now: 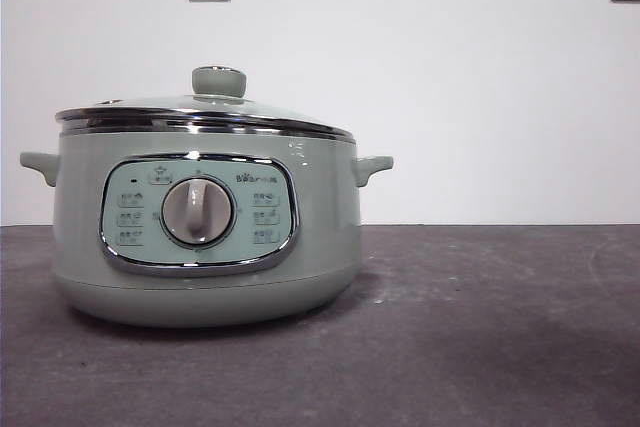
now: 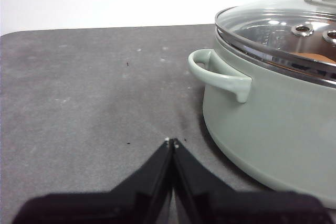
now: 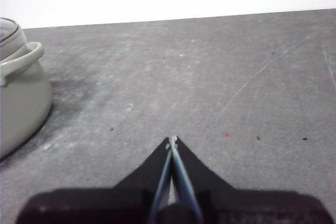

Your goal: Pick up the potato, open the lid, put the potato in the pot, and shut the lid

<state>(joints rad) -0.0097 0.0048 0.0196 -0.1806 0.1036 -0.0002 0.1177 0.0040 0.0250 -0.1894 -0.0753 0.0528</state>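
Here I am seeing the potato (image 2: 318, 57) only through my left wrist view, orange-brown under the lid (image 1: 205, 112) inside the pot (image 1: 205, 232). Left gripper (image 2: 172, 141) and right gripper (image 3: 172, 140) are hovering beside the pot, jaws pressed together, empty.

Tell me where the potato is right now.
The potato is inside the pot, under the closed lid; only the left wrist view shows it, as an orange-brown patch through the glass. The front view does not show it.
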